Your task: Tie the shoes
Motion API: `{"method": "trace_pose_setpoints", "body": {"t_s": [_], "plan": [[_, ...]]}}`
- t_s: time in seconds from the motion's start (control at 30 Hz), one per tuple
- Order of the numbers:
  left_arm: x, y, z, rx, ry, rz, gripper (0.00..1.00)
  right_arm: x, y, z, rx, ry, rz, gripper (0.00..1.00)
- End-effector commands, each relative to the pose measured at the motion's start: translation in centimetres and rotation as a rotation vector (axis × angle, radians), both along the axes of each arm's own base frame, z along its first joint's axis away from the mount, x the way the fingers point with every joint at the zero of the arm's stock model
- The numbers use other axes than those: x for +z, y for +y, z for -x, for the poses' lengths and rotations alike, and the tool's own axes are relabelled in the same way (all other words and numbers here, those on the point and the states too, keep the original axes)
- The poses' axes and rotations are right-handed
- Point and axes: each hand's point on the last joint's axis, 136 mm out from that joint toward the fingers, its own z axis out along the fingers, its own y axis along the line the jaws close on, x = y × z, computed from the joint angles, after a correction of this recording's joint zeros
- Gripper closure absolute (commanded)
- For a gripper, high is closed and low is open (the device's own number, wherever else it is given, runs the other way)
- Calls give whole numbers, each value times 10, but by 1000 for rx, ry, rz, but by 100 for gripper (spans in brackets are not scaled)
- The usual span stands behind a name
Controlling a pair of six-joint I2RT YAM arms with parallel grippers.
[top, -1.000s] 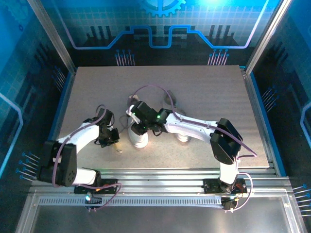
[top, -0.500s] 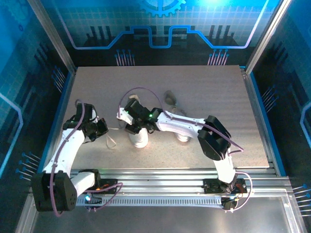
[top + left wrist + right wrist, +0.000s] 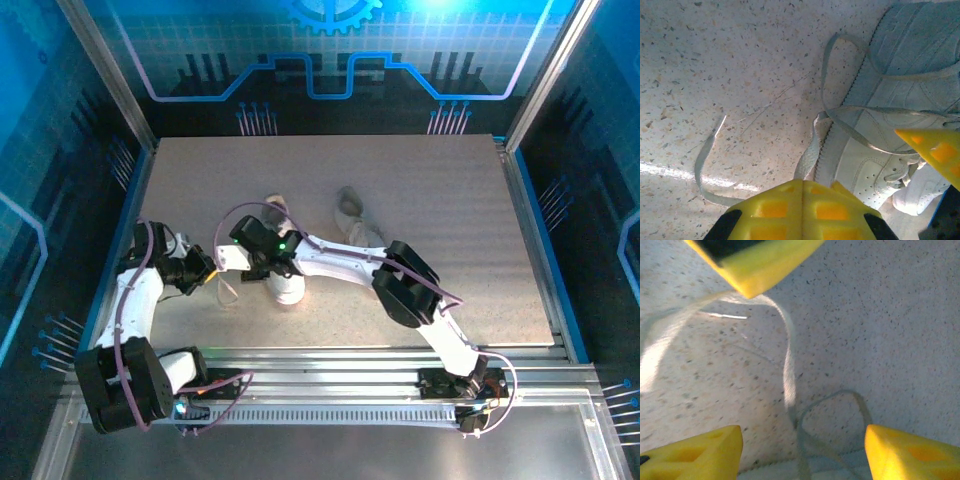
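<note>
Top external — shoes [image 3: 288,290] mid-table (bare table [image 3: 430,180] behind), well off edges

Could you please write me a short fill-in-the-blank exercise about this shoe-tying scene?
1. The left gripper is ___ on a white lace.
2. The right gripper has its jaws ___.
3. On the table lie ___ white sneakers.
Missing words: shut; open; two.
</note>
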Motion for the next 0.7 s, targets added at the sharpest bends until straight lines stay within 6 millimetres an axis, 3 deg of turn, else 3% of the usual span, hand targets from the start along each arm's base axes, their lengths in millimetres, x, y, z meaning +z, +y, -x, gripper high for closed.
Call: {"method": "trace_pose_setpoints", "body": {"t_s": [0.0,0.03,0.13,0.2,0.3,0.5,0.67], "plan": [[9,0,-2,6,-18,45,100,-14,-2,-14,25,-63,107,37],[10,2,-3,9,-21,42,100,-26,-4,-17,18,-59,138,40],[14,10,-4,20,-33,21,100,-20,-9,-25,-8,-98,165,65],[17,16,-6,29,-45,7,100,0,-11,-26,-16,-129,135,83],[22,24,-11,42,-67,-9,100,32,-15,-22,-14,-144,69,97],[33,36,-20,53,-105,-48,100,89,-30,-13,-42,-67,-77,100],[37,38,-22,52,-120,-62,100,114,-46,-16,-109,26,-191,100]]}}
